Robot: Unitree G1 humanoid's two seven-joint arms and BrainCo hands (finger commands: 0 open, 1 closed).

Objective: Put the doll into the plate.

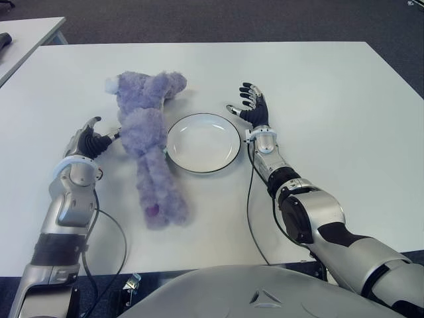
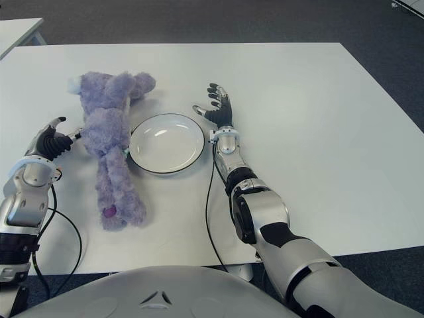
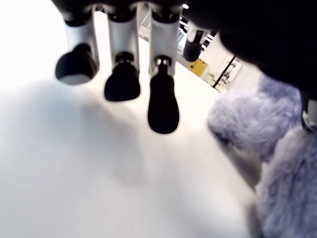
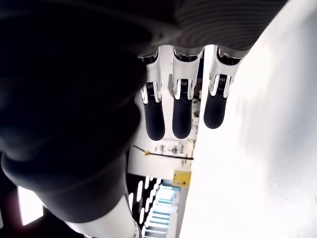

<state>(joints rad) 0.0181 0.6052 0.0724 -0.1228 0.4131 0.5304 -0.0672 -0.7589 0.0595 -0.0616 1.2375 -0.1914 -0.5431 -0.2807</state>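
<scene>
Two hands: both showing empty, neither holding anything; the doll is lying untouched on the table (image 1: 344, 99)
Doll (image 1: 149, 142): a purple plush, stretching lengthwise with its legs toward the robot and its head at the far end; it is lying just left of the plate, its side touching or nearly touching the rim; not yet in the plate
Left hand (image 1: 93, 141): sitting just left of the doll's middle, fingers mostly curled and gripping nothing; a fingertip is reaching toward the fur, but contact is hard to judge
Plate (image 1: 228, 159): white with a dark rim, empty, sitting between the doll and the right hand
Right hand (image 1: 252, 106): showing at the plate's far right edge, fingers spread open, apart from the doll
Risk, grasp: the plush is soft and long; a shallow pinch on fur alone is likely to slip or leave the legs dragging
Risk, plate: a sideways push on the doll could be shoving the light plate away
Risk, fit: the doll is looking longer than the plate, so limbs may be hanging over the rim
</scene>
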